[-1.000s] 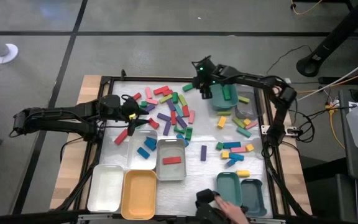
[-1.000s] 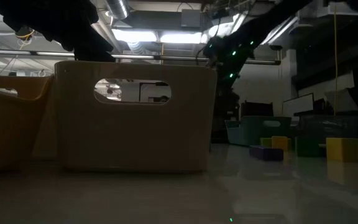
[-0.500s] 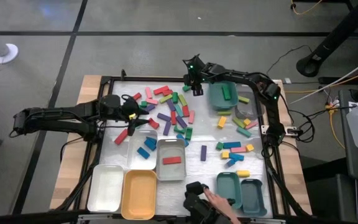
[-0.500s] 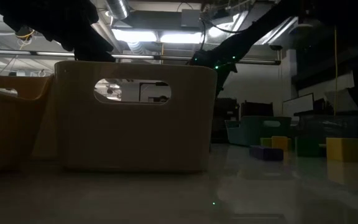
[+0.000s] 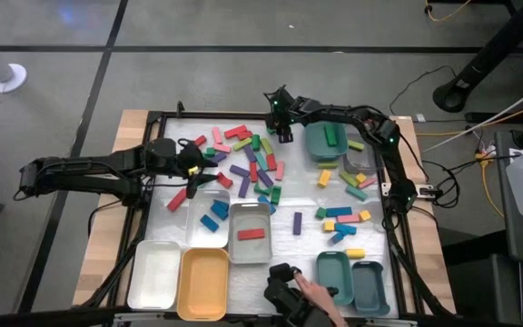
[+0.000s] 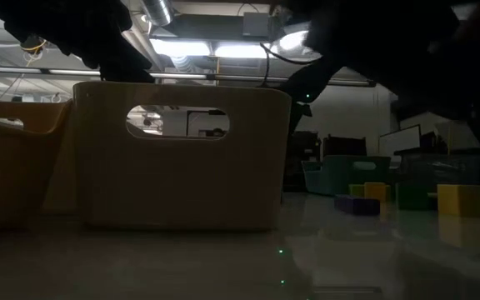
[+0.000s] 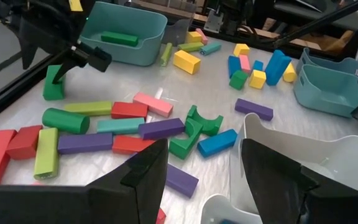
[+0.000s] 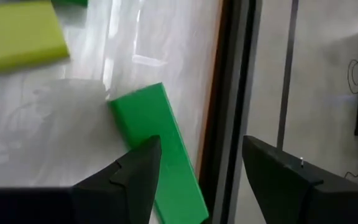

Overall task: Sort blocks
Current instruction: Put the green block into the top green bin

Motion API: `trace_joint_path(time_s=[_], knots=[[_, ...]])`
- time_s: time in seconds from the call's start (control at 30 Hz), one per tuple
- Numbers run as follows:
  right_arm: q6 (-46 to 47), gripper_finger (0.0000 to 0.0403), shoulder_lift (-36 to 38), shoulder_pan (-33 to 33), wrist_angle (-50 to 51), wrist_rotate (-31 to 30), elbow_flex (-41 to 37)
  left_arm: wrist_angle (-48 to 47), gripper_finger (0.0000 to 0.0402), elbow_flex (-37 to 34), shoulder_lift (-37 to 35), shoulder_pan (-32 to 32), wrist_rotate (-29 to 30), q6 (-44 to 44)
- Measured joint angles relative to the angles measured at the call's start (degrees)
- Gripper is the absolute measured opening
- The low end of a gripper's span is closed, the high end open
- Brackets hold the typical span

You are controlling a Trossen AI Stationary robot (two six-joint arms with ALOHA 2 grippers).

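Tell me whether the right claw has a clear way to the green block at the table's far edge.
Probably yes. The right claw hangs open right over the green block, nothing between them; the table's frame rail runs close beside it.

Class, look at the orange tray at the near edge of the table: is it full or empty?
Empty. The high view shows the orange tray with only its bare floor and no blocks inside.

No readable text, label, brand, number or sign is showing anywhere in these views: nothing is appearing on the blocks, the trays, the table or the arms.
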State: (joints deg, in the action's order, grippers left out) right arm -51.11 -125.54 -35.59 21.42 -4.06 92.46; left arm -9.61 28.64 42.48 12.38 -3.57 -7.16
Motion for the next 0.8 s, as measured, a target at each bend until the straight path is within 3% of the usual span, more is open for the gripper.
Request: trace_joint_path(time_s=[0.4,0.57,0.8], knots=[[-0.1,0.0225,0.2,0.8,9.0,0.1,0.5,0.0,0.0194,0.0,0.0,0.0,0.0,0.1],[-0.3,0.0225,-0.3,2.1,14.3,-2.0,4.5,0.0,0.0194,0.0,0.0,0.0,0.0,0.1],[-1.8,0.0225,-0.3,3.1,21.8,1.3,9.8,0.0,0.0194,0.0,0.0,0.0,0.0,0.1]])
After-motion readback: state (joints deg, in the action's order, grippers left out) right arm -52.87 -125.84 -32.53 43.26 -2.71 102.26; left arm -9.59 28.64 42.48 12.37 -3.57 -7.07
